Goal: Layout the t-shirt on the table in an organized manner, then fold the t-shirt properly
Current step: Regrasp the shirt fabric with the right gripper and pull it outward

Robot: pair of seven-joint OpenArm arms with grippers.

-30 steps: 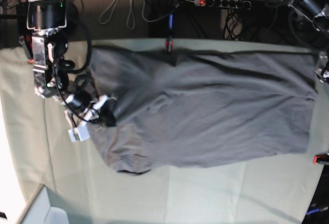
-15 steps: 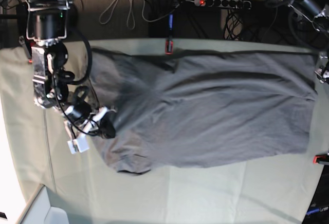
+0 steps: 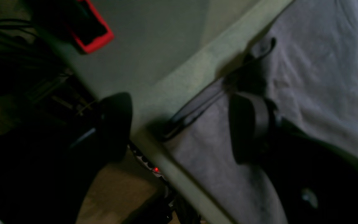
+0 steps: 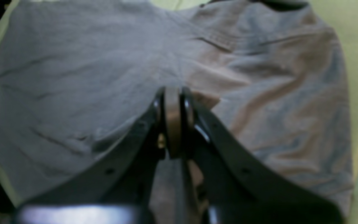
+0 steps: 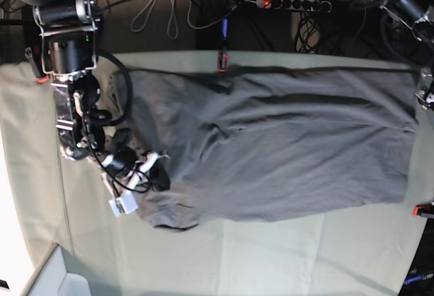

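Observation:
The grey t-shirt [image 5: 285, 146] lies spread lengthwise over the pale green table [image 5: 271, 255], creased, with its left end bunched. My right gripper [image 5: 159, 177] is at that left end, shut on a pinch of the t-shirt [image 4: 73, 77]; in the right wrist view, creases fan out from the right gripper [image 4: 173, 102]. My left gripper [image 3: 182, 124] is open at the shirt's far right end, by the table's edge [image 3: 182, 77]. The dark hem [image 3: 197, 105] of the t-shirt [image 3: 315, 87] lies between its fingers.
Red-black clamps [image 5: 222, 60] [image 5: 424, 209] grip the table at the back edge and the right edge; another clamp [image 3: 89, 31] shows in the left wrist view. A power strip [image 5: 291, 3] and cables lie on the floor behind. A white box corner [image 5: 61, 279] sits front left.
My right gripper has moved right and toward the front edge, still shut, dragging the shirt's left end with it; that end is more bunched. The shirt's right end has not moved.

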